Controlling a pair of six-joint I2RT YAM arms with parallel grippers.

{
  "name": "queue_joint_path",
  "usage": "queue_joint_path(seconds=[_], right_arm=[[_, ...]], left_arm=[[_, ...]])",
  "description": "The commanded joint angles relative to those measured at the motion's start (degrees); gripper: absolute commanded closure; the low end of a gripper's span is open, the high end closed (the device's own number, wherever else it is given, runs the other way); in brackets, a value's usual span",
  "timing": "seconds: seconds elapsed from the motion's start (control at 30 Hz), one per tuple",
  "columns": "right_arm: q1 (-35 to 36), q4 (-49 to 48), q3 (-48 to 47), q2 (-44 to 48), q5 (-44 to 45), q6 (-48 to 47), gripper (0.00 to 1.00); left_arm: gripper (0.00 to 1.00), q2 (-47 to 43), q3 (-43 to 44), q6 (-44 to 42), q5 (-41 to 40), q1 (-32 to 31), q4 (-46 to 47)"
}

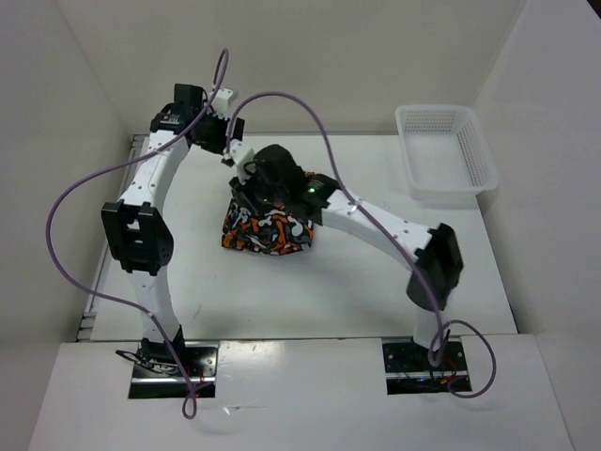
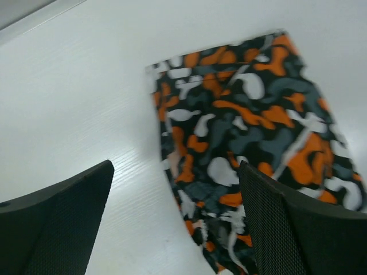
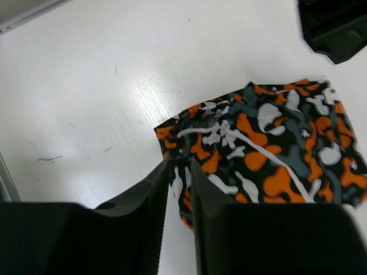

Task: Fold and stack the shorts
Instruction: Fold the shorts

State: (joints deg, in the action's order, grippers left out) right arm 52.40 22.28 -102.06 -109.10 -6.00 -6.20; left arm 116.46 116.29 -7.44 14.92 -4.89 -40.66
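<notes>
**While both arms lean in over them, the printed shorts sit mid-table**

Where the white table [image 1: 282, 301] is broadest, the soft cloth shorts with orange, white, black and grey-teal camouflage blotches [image 1: 268, 233] lie as a compact folded bundle. They are roughly central and a little toward the far side. Both arms arch over from their bases at the near edge and come together just above the bundle's far edge. Their black wrists crowd so closely there that the overhead view hides the fingertips.

In the left wrist view, the left gripper [image 2: 176, 167] has its jaws spread wide. Its two black, textured fingers [image 2: 57, 223] frame a stretch of bare table and one straight edge and corner of the shorts. The finger on the right of that picture overlaps the cloth, but whether it touches the cloth cannot be told.

In the right wrist view, the right gripper [image 3: 179, 166] has its jaws nearly together, with only a thin slit between them. The tips overlap a corner of the bundle in the view, and printed cloth shows within the slit. Whether they actually pinch the cloth cannot be told. A thin white drawstring [image 3: 241, 143] trails across the top of the fabric just beyond them.

The white plastic lattice basket [image 1: 441, 193] stands at the far right corner of the table, well apart from the shorts. Thin purple cables [image 1: 84, 188] loop above and beside the arms.
</notes>
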Motion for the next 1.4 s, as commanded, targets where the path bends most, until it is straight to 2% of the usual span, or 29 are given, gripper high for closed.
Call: queue_joint_path(seconds=[0.0, 0.03, 0.1, 0.17, 0.23, 0.37, 0.53, 0.63, 0.83, 0.93, 1.0, 1.13, 1.2, 1.23, 1.37], right_arm=[[-1.23, -2.75, 6.49, 12.66, 4.84, -1.63, 0.77], [-2.55, -3.73, 12.09, 17.21, 5.64, -1.63, 0.84], [-6.76, -4.96, 17.48, 19.97, 5.65, 1.7, 0.96], [-9.15, -4.19, 19.17, 19.98, 3.91, 4.51, 1.0], [-10.74, -3.04, 19.96, 17.18, 1.53, 5.05, 1.0], [-11.79, -1.89, 20.5, 8.3, -4.19, 6.28, 1.0], [-11.8, -4.09, 25.15, 2.15, -7.09, 7.34, 1.0], [-11.8, -4.62, 30.06, 0.3, -8.23, 8.39, 1.0], [-11.8, -5.67, 34.82, -0.24, -5.51, 9.71, 1.0], [-11.8, -5.67, 35.44, -0.24, -5.51, 9.71, 1.0], [-11.8, -4.8, 33.26, 0.37, -7.09, 8.15, 1.0], [-11.8, -1.38, 29.73, 3.27, -8.94, 5.58, 1.0], [-11.8, -0.41, 29.03, 5.99, -7.28, 4.88, 1.0], [-11.8, 0.12, 29.02, 7.05, -7.27, 4.88, 1.0], [-14.51, 1.54, 29.02, 13.02, -5.96, 5.67, 1.0]], left_arm=[[0.05, -2.73, 0.7, 0.14, 14.16, -2.84, -2.75], [0.06, -2.04, -0.09, 0.15, 15.83, -2.85, -2.75], [0.12, -0.55, -2.99, 0.67, 19.09, -4.86, -2.75], [0.2, 1.56, -5.53, 1.37, 20.58, -5.65, -2.75], [0.25, 3.23, -6.25, 1.38, 21.21, -6.36, -2.75], [0.36, 7.98, -7.04, 1.38, 14.88, -6.89, -3.28], [0.38, 11.5, -10.11, 0.76, 10.76, -7.42, -1.62], [0.38, 15.54, -8.28, 1.28, 5.76, -7.42, -1.08], [0.28, 16.69, -8.27, 1.82, 3.63, -7.42, 2.87], [0.2, 16.16, -8.27, 1.82, 2.05, -7.42, 4.71], [0.13, 13.01, -8.27, 1.21, 5.27, -6.89, 5.41], [0.06, 3.45, -10.12, -0.2, 9.51, -6.89, 7.79], [0.06, 2.02, -6.97, -0.81, 11.0, -6.89, 4.91], [0.03, 0.79, -5.82, -1.43, 11.01, -6.89, 2.46], [0.03, -2.2, -4.67, -3.45, 12.42, -6.28, -2.22]])
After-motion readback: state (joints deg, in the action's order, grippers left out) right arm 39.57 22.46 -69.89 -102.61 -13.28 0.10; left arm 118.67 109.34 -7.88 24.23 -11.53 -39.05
